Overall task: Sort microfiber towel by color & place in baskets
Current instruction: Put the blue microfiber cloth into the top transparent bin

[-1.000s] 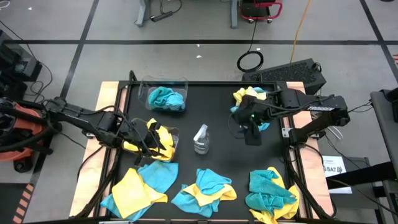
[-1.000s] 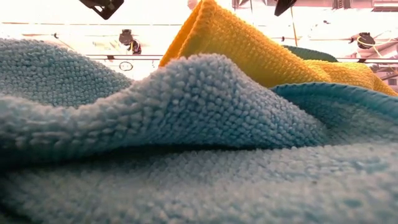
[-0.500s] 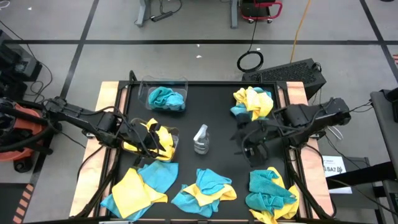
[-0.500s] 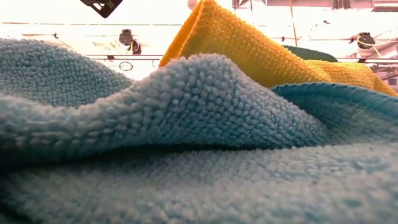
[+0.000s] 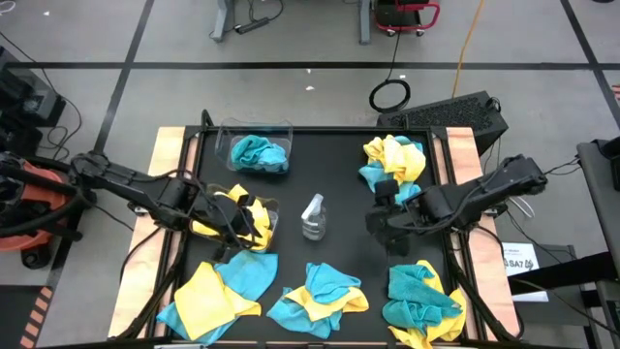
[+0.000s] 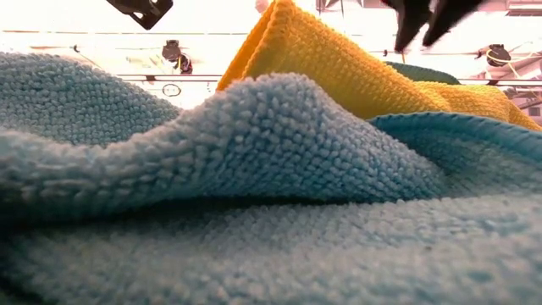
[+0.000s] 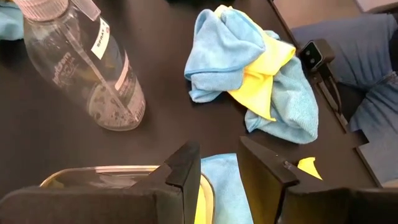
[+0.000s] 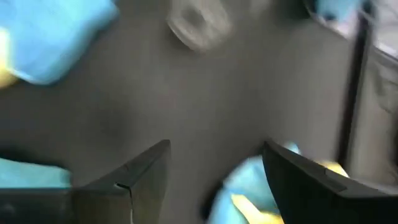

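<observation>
Two baskets on table's left side — we see teal towel [image 5: 258, 152] in far basket [image 5: 256, 131], yellow towels [image 5: 232, 215] in near basket [image 5: 272, 211]. Left gripper [image 5: 244, 228] over near basket, fingers narrowly apart, empty. Right gripper [image 5: 385, 225] released, above bare mat — mixed towel piles around.

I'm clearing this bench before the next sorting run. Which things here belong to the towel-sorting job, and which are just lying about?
Part of the job:
- fuzzy yellow and teal-blue microfiber towels, in loose piles
- clear plastic tub holding teal towels
- clear plastic tub holding yellow towels

Just lying about:
- small clear spray bottle, mid-table
- black cable coil on the floor
</observation>
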Motion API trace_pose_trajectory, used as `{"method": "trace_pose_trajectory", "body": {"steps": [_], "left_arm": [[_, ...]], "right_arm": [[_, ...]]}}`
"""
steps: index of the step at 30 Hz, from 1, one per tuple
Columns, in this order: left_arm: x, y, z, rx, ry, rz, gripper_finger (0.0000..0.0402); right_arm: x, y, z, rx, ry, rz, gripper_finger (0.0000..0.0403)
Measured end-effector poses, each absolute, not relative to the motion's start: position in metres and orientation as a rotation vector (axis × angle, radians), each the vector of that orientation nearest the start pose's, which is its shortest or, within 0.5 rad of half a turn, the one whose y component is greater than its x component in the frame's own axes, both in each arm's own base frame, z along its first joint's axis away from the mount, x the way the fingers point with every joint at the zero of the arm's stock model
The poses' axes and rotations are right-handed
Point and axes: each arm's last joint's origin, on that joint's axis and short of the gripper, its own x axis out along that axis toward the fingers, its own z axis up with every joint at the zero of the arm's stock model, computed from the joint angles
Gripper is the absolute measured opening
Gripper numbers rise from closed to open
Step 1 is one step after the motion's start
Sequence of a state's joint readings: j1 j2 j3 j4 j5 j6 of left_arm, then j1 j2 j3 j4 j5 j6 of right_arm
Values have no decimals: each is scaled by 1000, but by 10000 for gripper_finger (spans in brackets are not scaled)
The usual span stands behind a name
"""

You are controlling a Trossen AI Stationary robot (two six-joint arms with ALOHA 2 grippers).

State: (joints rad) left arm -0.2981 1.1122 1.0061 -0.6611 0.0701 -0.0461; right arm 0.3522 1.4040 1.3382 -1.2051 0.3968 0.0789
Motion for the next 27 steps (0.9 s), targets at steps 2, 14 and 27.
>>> {"method": "trace_pose_trajectory", "body": {"steps": [2,14,27], "left_arm": [[215,-68,304,46,789,-331,112],[226,-71,292,55,848,-328,112],[231,-73,286,56,868,-325,112]], "right_arm": [[235,69,308,-389,1198,-117,247],[209,47,277,-94,920,35,247],[236,88,242,-18,717,309,247]]}}
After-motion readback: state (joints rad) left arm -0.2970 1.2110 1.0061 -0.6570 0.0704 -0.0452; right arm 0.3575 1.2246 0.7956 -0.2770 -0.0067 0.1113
